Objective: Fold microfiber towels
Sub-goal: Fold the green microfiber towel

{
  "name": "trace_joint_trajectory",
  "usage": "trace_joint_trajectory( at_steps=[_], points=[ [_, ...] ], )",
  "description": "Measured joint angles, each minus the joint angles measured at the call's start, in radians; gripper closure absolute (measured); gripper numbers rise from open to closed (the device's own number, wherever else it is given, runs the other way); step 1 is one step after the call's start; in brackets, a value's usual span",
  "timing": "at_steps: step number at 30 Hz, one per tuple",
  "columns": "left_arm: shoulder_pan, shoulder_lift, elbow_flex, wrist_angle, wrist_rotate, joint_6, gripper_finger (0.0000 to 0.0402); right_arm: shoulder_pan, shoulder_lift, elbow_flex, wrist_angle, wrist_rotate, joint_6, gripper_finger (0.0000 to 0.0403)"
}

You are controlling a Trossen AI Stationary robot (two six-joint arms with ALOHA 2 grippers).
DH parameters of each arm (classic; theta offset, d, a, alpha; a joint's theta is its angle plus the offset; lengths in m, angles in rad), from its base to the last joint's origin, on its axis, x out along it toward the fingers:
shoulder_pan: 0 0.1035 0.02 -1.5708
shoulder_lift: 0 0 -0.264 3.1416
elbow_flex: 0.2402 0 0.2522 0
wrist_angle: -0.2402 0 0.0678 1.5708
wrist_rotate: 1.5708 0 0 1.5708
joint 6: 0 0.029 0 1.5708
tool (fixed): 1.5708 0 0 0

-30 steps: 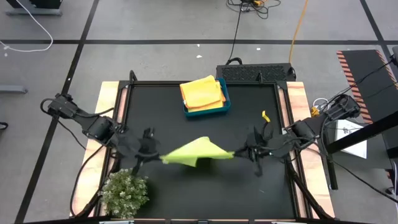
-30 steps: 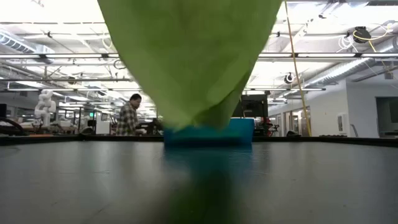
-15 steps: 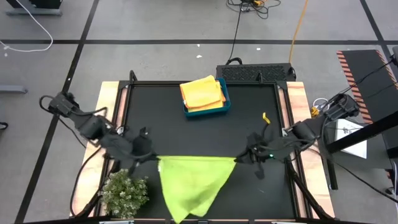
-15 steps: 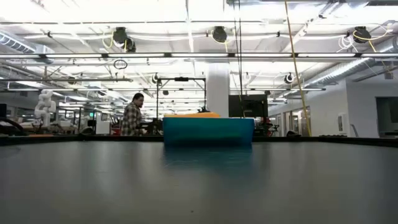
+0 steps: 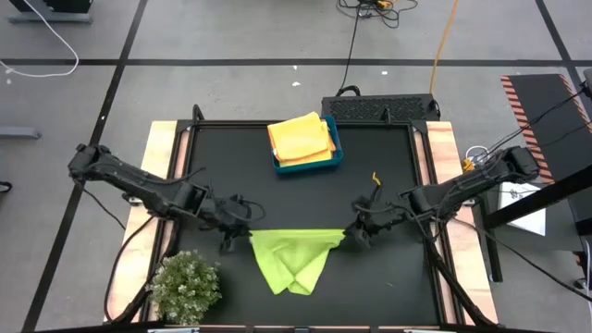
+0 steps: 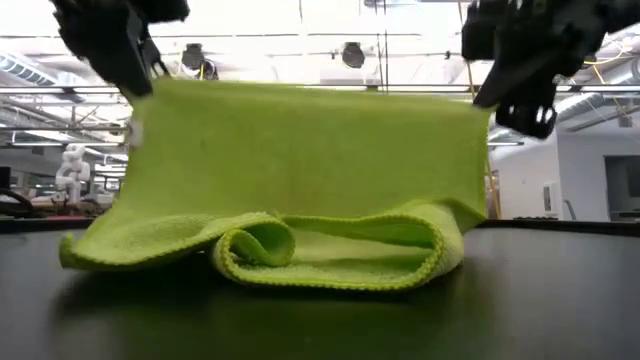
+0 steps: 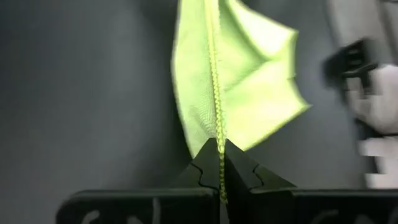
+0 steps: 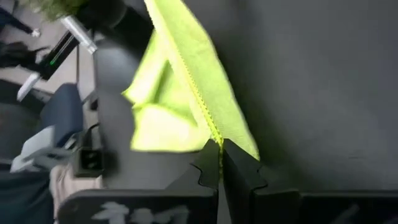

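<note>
the lime green towel (image 5: 293,257) hangs between the two hands, its top hem pulled fairly straight from one to the other, while the lower part has slumped onto the black tabletop (image 5: 231,166) beneath them and curled over itself in a loose roll. that roll is the worry: if the hands lay the cloth down from here, the bunched bottom may get trapped under the upper layer and the fold would come out lumpy and skewed. the hanging part also tapers to a point on the near side, so the free corners look uneven, and a quick drag could twist it further. each pinch is right at the hem, so a hard tug apart might pull a corner free.

the left hand (image 5: 242,228) is clamped on one top corner, fingers (image 7: 208,167) pressed together on the stitched edge. the right hand (image 5: 355,231) is clamped on the other corner the same way. both arms reach inward and low from the tabletop's sides.

beyond the hands, well apart, the blue bin (image 5: 319,162) holds folded yellow and orange towels (image 5: 301,139). a small bushy plant (image 5: 185,287) sits near the left hand.
</note>
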Motion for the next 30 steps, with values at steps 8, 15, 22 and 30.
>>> trace_joint_trajectory(
  at_steps=[8, 15, 22, 30],
  points=[
    [0.148, -0.001, -0.061, 0.000, 0.001, 0.123, 0.0398, -0.136, -0.001, -0.100, 0.107, -0.005, -0.157, 0.0399],
    [0.251, 0.002, -0.065, -0.094, 0.022, 0.223, 0.0398, -0.243, -0.031, -0.099, -0.061, -0.015, -0.271, 0.0337],
    [0.299, 0.008, -0.066, -0.096, 0.002, 0.247, 0.0397, -0.180, -0.032, -0.100, 0.226, -0.027, -0.394, 0.0282],
    [0.332, 0.007, -0.067, -0.086, -0.002, 0.277, 0.0399, 0.022, 0.228, 0.007, 0.487, 0.054, -0.558, 0.0282]
  ],
)
